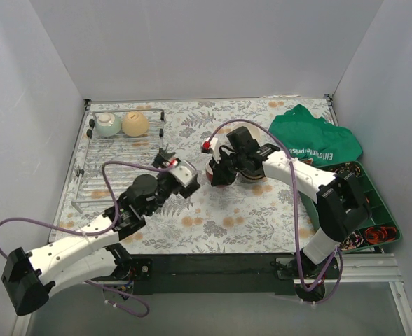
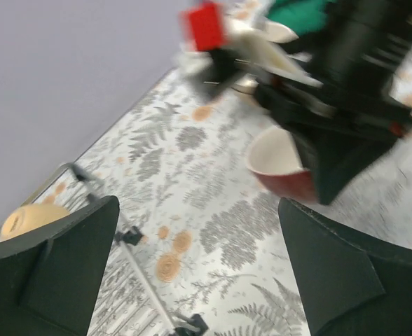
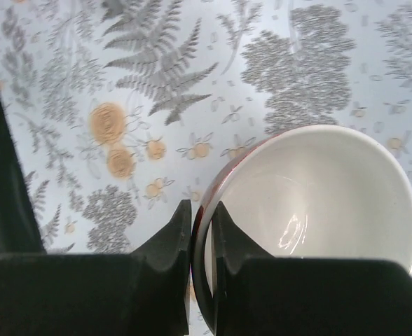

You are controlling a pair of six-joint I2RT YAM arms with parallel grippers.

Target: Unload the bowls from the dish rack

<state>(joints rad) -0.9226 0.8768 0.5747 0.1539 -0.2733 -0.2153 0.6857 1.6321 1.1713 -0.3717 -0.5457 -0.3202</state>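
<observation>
The wire dish rack [image 1: 101,171] lies at the left. A pale mint bowl [image 1: 107,124] and a tan bowl [image 1: 135,123] sit at its far end. The tan bowl [image 2: 27,218] and the rack's corner [image 2: 139,269] also show in the left wrist view. My right gripper [image 3: 202,210] is shut on the rim of a red bowl with a white inside [image 3: 318,203], low over the tablecloth in the middle of the table. I cannot tell if the bowl touches the cloth. The bowl also shows in the left wrist view [image 2: 276,164]. My left gripper [image 2: 197,210] is open and empty beside the rack's right edge.
A green cloth [image 1: 314,140] lies at the back right. A green compartment tray [image 1: 381,210] with small items stands along the right edge. A cream bowl [image 2: 279,31] shows behind the right arm. White walls enclose the table.
</observation>
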